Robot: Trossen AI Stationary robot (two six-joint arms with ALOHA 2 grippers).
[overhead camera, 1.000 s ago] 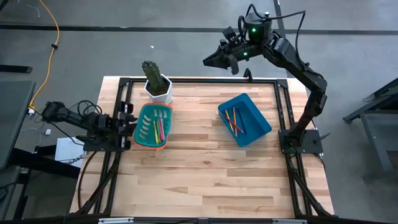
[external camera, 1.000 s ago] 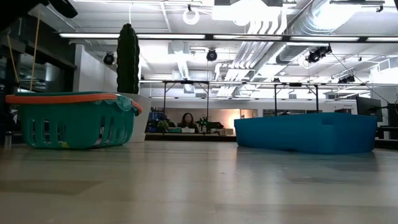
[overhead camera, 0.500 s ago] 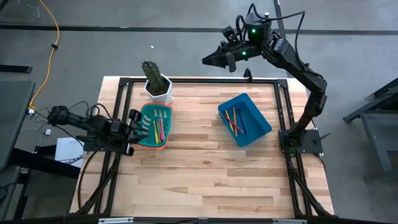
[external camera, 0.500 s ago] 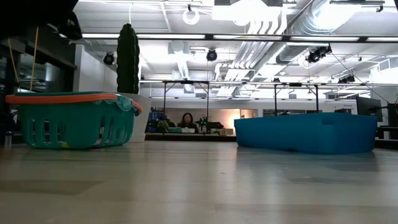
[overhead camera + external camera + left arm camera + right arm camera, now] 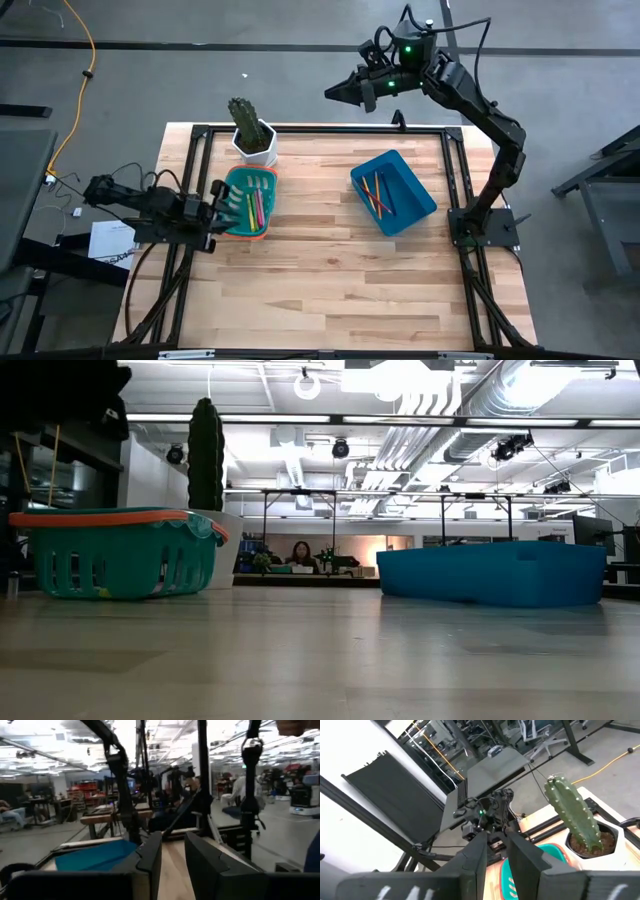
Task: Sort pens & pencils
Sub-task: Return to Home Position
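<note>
1. Since a second ago the left hand point(image 5: 222, 203) has slid from over the desk's point(image 5: 330, 290) left rail to over the left rim of the green basket point(image 5: 240, 229). The arm's elbow has shifted a bit toward the near side too.
2. In the low view the dark mass of the left arm at top left has grown, and it now hangs above the basket.
3. The right hand point(image 5: 335, 93) has barely moved. It has drifted slightly left and stays raised beyond the desk's far edge, off the desk.
4. The basket, blue bin point(image 5: 410, 205) and cactus pot point(image 5: 256, 144) are all where they were.
5. The left hand is released: its fingers stand a little apart with nothing between them.
6. The right hand is also released, with a narrow gap between its fingers and nothing held.
7. The green basket has an orange rim and sits toward the desk's far-left corner. It holds the pens point(image 5: 256, 207), pale green, pink and yellow, lying side by side lengthwise.
8. The blue bin sits toward the desk's right edge, turned at an angle and well apart from the basket. It holds the pencils point(image 5: 378, 195), thin orange, yellow and dark sticks in a loose crossed bunch.
9. The cactus pot is at the far edge, just beyond the basket's far rim. I can't tell if they touch.
10. No pens or pencils lie loose on the desk boards.
</note>
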